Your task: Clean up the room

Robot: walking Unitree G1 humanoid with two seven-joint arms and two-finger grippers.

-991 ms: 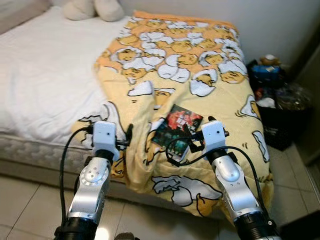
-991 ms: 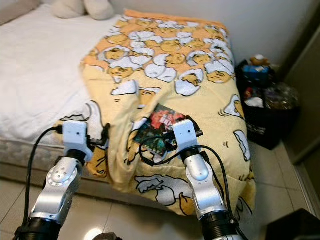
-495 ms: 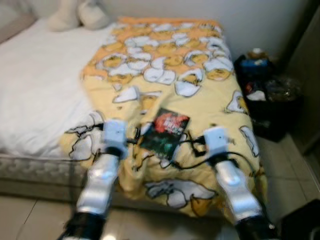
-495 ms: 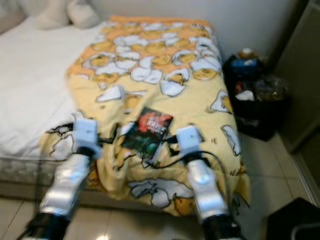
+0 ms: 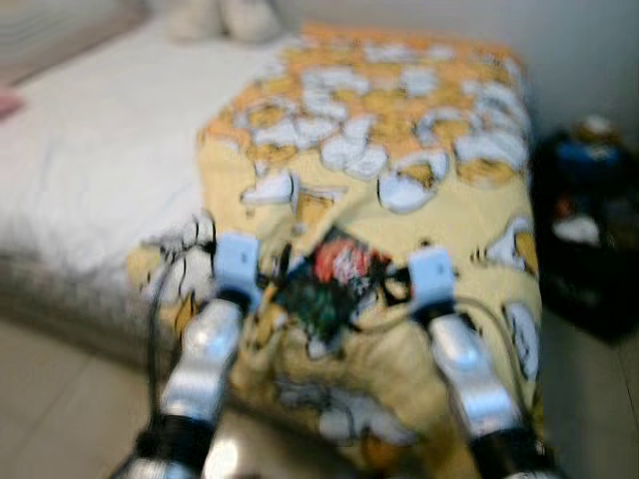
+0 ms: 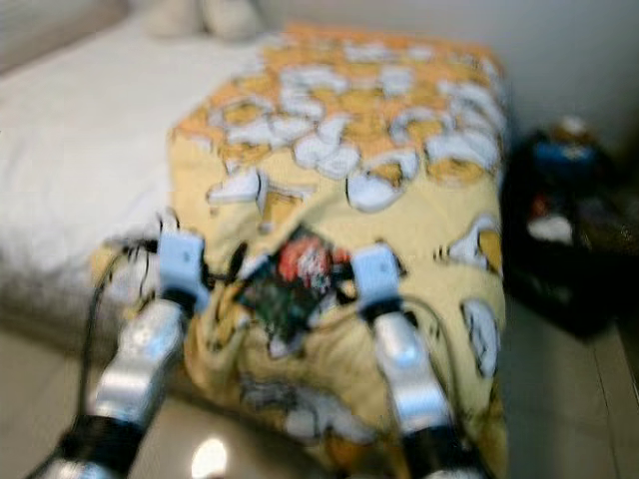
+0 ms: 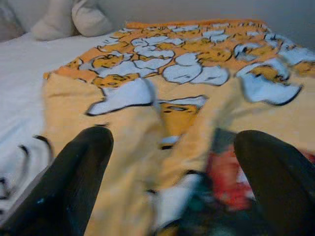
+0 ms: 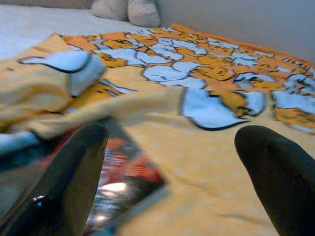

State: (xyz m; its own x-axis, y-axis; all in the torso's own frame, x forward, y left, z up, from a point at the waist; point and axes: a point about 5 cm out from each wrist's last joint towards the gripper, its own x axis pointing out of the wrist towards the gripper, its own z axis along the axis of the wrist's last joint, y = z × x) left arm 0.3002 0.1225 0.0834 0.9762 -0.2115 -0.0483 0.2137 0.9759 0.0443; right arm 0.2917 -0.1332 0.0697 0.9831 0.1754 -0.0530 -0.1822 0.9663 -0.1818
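Note:
A dark book with a red cover picture (image 5: 334, 279) lies on the yellow egg-print blanket (image 5: 419, 130) near the foot of the bed. My left gripper (image 7: 177, 182) hovers open just left of the book, over a blanket fold. On the book's right side my right gripper (image 8: 172, 177) stands open, with the book (image 8: 118, 177) by its one finger. Both arms reach forward low over the blanket's near edge; the eye views are blurred.
White bedsheet (image 5: 90, 140) covers the bed's left half, with pale pillows (image 5: 225, 15) at the head. A dark bin or basket full of items (image 5: 589, 220) stands on the floor right of the bed. Tiled floor (image 5: 50, 399) lies in front.
The camera has shifted and blurred, so the whole scene sits more to the right. Both grippers stay open on either side of the book.

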